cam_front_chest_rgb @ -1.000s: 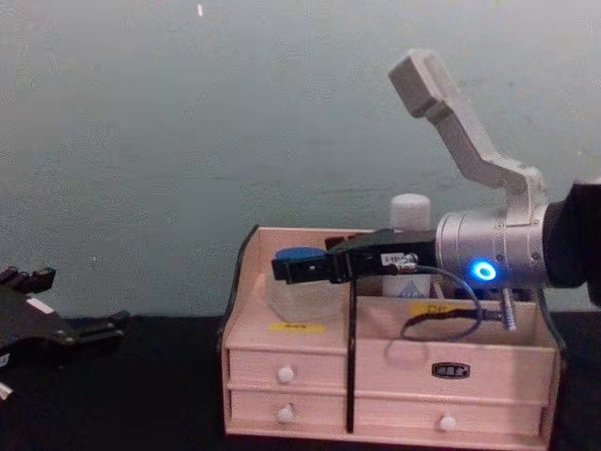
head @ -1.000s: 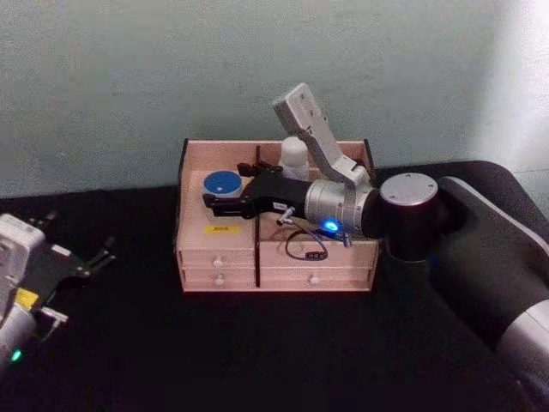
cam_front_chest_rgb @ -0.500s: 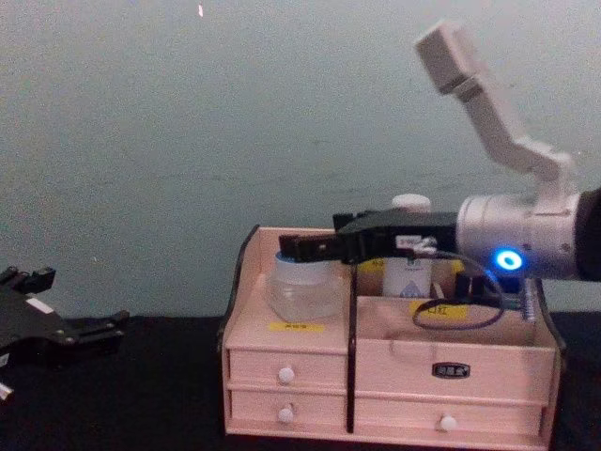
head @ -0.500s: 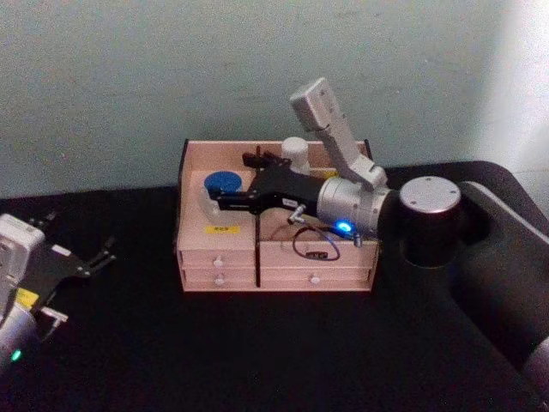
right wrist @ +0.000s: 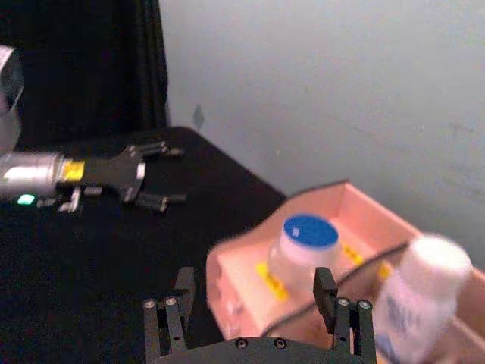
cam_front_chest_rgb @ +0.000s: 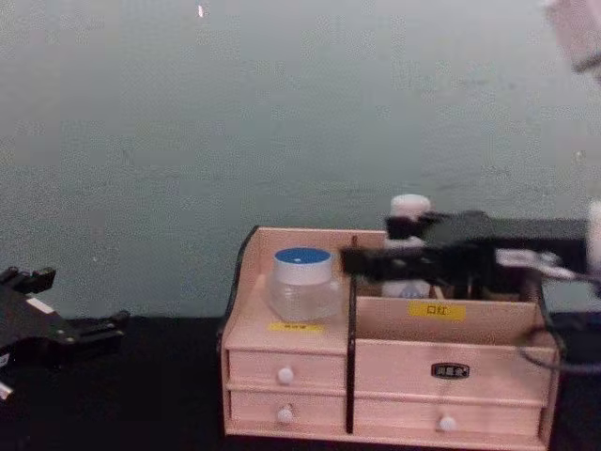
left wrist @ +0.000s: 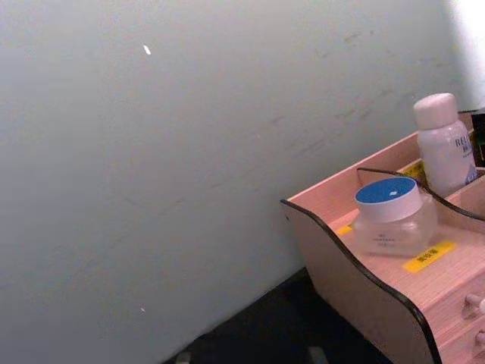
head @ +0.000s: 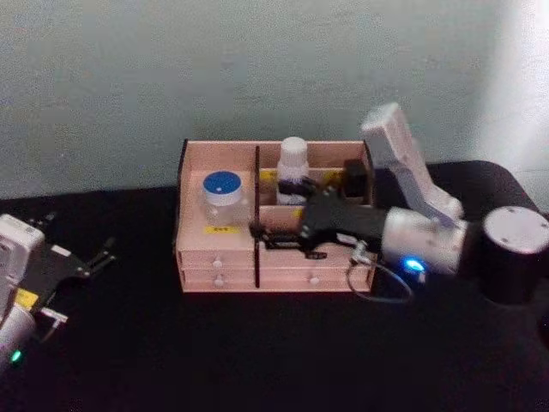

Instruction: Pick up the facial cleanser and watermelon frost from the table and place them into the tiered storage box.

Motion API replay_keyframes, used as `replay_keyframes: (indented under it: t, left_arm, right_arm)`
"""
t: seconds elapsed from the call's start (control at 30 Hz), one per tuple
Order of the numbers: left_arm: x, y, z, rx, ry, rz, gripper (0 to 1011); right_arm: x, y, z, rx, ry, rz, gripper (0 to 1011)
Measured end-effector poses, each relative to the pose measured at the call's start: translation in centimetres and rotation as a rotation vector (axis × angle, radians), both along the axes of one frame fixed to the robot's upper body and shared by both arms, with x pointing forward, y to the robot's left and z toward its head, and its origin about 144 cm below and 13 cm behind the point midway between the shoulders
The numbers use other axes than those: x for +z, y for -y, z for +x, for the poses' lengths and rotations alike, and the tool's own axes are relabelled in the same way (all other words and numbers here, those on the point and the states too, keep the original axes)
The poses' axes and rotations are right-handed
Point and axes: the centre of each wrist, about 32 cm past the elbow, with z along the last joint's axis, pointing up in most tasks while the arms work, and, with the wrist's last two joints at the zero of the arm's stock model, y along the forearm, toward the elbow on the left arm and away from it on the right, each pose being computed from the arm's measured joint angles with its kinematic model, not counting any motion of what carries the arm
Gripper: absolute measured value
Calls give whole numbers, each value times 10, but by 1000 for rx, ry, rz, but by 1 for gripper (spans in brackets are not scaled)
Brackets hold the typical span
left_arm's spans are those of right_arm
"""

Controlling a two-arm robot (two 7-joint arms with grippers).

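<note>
Though boxed: 1 jar (head: pixel 223 194), 1 bottle (head: pixel 292 171).

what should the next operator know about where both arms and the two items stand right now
Right tool: open, empty, above the storage box, by its middle divider.
Left tool: open, empty, parked low over the table at far left.
Blue-lidded jar: stands in the box's left compartment.
White bottle: stands upright in the rear right compartment.
Done: both items appear to be in the box.
Left: probably just retracting the right arm; no other items visible on the table.
</note>
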Motion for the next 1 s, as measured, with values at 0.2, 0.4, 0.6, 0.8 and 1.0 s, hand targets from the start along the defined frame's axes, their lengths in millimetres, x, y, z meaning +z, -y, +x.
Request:
replay_keyframes:
  t: [0.2, 0.4, 0.6, 0.8, 1.0]
  left_arm:
    - [0, 0, 0, 0, 0, 0, 1001]
    - [0, 0, 0, 0, 0, 0, 1001]
    - [0, 0, 0, 0, 0, 0, 1001]
    - [0, 0, 0, 0, 0, 0, 1001]
    - [0, 0, 0, 0, 0, 0, 1001]
  right_arm:
    - [-5, 33, -27, -9, -5, -46, 1002]
    - [-6, 62, -47, -149, 34, -76, 1003]
    - [-10, 75, -59, -418, 114, -80, 1003]
    - [-28, 70, -61, -715, 165, -77, 1002]
    - [-54, 56, -57, -905, 182, -116, 1002]
